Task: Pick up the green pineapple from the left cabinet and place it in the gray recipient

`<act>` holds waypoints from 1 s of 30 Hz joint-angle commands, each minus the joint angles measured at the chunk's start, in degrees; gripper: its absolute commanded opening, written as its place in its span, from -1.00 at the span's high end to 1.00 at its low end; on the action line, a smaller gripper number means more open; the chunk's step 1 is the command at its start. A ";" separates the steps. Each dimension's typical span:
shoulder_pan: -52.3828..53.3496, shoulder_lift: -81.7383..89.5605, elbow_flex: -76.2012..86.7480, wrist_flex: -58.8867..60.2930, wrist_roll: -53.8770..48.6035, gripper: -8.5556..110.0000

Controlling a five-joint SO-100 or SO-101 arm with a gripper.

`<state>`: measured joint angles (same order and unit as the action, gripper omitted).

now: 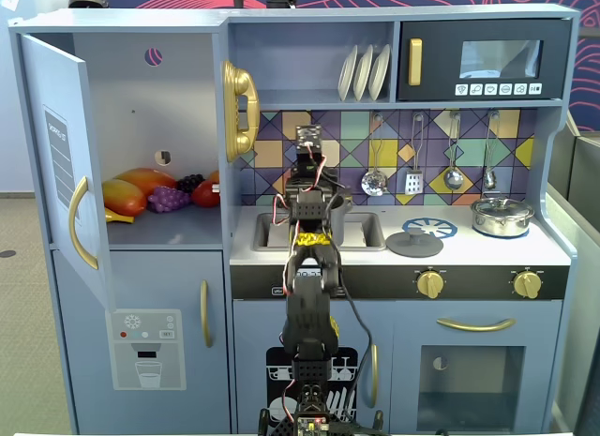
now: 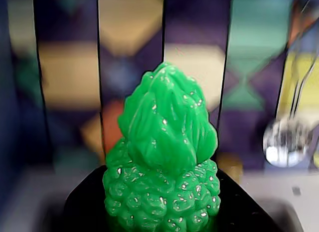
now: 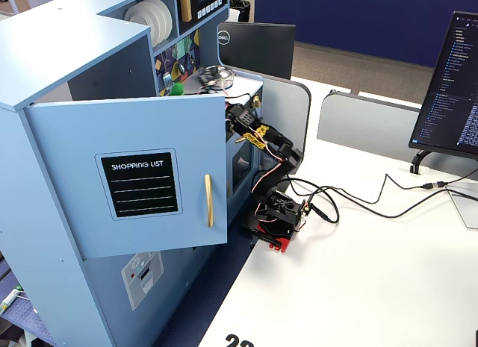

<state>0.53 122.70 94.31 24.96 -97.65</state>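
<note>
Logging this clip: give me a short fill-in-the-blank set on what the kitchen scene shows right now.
1. The door of the left cabinet stands ___.
2. The pineapple that fills the wrist view is bright ___.
3. The white plates on the upper shelf number ___.
4. In a fixed view, the silver lidded pot stands to the ___ of the sink.

Missing words: open; green; three; right.
</note>
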 commanded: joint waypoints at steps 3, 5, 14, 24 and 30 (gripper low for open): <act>1.76 -6.68 -9.49 4.39 -3.78 0.86; 1.67 -7.65 -10.11 5.98 -3.25 0.86; 2.90 -9.40 -11.60 8.96 2.90 0.52; 2.90 -9.14 -12.57 9.05 2.99 0.32; 2.29 -5.98 -16.87 14.50 2.02 0.35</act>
<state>3.25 113.20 83.76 36.21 -94.66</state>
